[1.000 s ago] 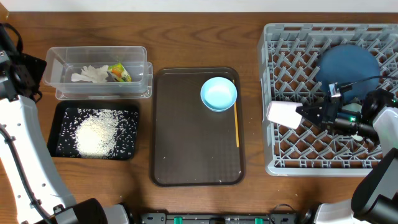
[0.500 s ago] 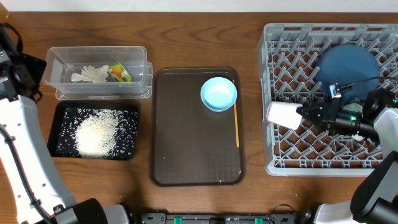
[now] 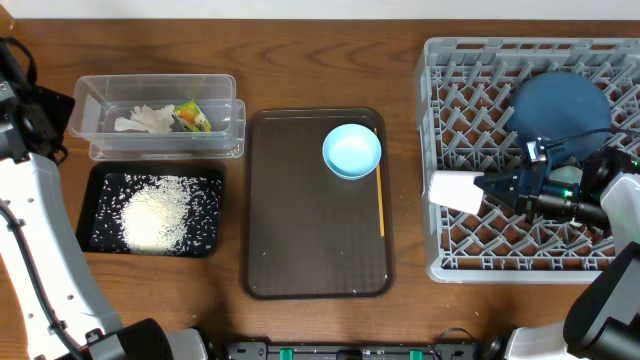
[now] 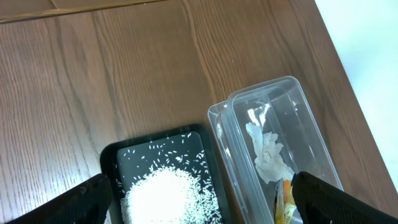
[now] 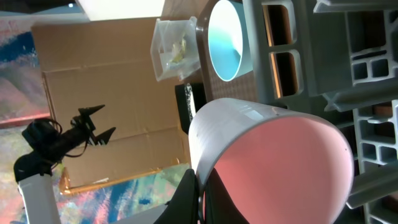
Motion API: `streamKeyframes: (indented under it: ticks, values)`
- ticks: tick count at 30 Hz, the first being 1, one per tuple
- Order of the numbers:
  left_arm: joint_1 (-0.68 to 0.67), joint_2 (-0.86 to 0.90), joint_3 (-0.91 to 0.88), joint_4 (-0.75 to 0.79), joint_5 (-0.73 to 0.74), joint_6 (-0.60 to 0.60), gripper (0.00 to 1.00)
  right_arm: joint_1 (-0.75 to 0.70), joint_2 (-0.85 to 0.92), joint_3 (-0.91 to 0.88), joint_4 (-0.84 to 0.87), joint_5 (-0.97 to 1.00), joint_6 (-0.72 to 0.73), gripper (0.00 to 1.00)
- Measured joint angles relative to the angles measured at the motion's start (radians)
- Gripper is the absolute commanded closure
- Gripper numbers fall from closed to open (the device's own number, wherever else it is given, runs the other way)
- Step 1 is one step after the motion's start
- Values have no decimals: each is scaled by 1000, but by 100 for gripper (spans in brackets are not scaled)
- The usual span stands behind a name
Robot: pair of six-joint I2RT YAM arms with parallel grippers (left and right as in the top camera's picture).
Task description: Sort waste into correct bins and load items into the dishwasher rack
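Pinching the cup (image 3: 455, 190) by its rim with the right gripper (image 3: 484, 187) clamped tight, at the rack (image 3: 500, 268) edge. Nearing placement, judging by position. Keeping the left gripper (image 4: 202, 190) wide open, empty.

rice (image 3: 155, 215) in black tray (image 3: 97, 178); tissue (image 3: 143, 120), wrapper (image 3: 192, 116) in clear tub (image 3: 90, 95). dark-blue plate (image 3: 560, 100) in rack (image 3: 470, 110), cup (image 3: 455, 190) sideways at its left edge. light-blue dish (image 3: 351, 151) upright on brown tray (image 3: 300, 250).

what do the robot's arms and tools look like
The left arm and right arm have smooth white shells with black joints. The right tool is black, tapering to narrow tips, with a small green light behind it and a thin black cable looping over it. The left tool has blunt black fingers.
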Motion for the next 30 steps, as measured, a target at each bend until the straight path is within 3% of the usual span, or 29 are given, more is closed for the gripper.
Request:
streamKeyframes:
  ticks: [30]
  values:
    - [0,0,0,0,0,0,5,66,0,-46,19,-46,-45,99]
